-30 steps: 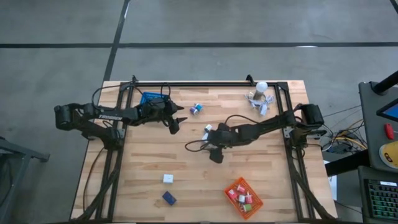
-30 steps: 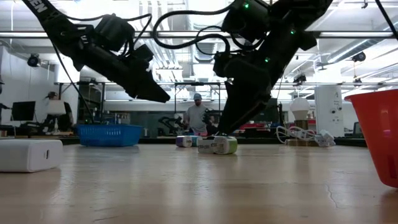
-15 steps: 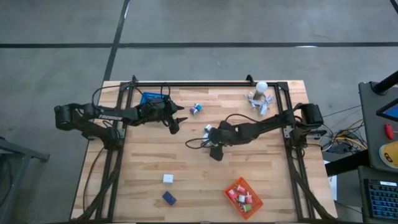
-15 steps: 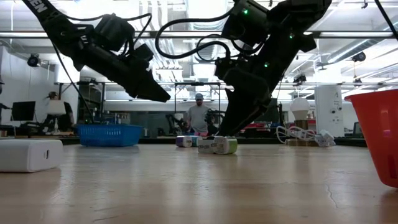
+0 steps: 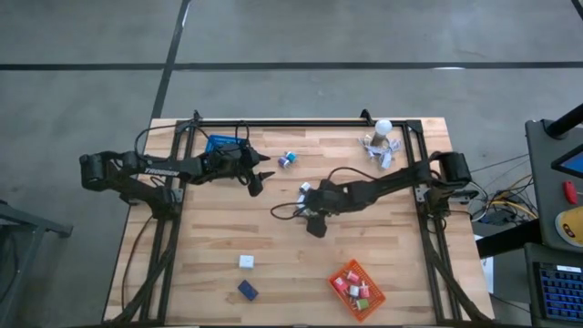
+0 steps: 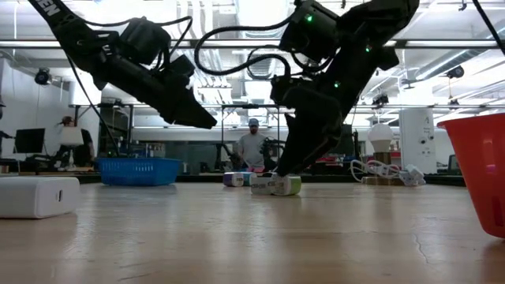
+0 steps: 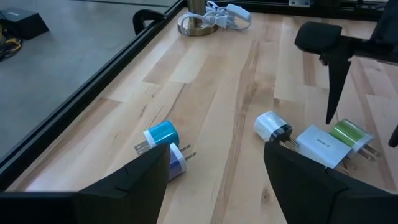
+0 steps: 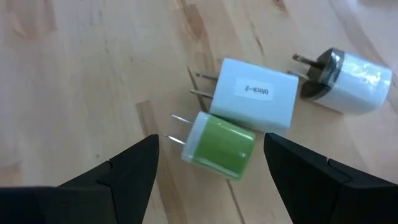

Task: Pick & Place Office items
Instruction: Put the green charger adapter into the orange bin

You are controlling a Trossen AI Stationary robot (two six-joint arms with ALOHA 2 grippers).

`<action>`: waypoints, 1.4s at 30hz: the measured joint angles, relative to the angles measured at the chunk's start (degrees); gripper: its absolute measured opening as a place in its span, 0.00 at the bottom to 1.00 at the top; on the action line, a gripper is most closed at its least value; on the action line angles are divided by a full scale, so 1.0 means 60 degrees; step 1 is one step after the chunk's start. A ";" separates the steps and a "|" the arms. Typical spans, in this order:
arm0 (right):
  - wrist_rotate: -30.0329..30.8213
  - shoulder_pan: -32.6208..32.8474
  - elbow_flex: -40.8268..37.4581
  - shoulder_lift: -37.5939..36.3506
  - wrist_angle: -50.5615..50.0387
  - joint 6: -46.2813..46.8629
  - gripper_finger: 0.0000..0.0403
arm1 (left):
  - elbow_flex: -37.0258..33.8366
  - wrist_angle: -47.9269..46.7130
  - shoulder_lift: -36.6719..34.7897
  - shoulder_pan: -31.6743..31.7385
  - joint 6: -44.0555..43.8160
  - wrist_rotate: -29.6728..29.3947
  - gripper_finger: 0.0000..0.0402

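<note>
Three small plug-type items lie together mid-table: a green one (image 8: 221, 146), a white box-shaped one (image 8: 252, 93) and a white round one with a dark end (image 8: 348, 74); in the high view they are a small cluster (image 5: 303, 189). My right gripper (image 8: 211, 138) is open and hangs just above the green one, a finger on either side, touching nothing. My left gripper (image 5: 262, 173) is open and raised left of the cluster, near a teal plug (image 7: 163, 134) and a white-and-blue plug (image 7: 176, 162). All of them rest flat on the wood.
An orange basket (image 5: 357, 289) with several small items stands near the table's near right. A blue basket (image 5: 219, 144) is at far left. A white box (image 5: 246, 261) and a dark blue block (image 5: 247, 290) lie near the near edge. A lamp with a round white bulb and a white cord is at far right.
My right gripper has crept a little toward the table's left and settled lower over the three-item cluster, still open. The items have not moved.
</note>
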 joint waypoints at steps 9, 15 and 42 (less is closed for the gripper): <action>-0.0253 -0.0051 0.0208 0.0720 0.0015 -0.0012 0.71 | -0.0001 0.0034 0.0000 0.0001 0.0000 0.0000 0.65; -0.0160 -0.0069 0.0237 0.0651 -0.0014 -0.0044 0.71 | -0.0012 0.0038 -0.0004 0.0004 0.0000 0.0000 0.65; 0.0106 0.0017 0.0233 0.0648 0.0023 -0.0612 0.47 | -0.0051 0.0036 -0.0015 0.0007 0.0000 -0.0004 0.65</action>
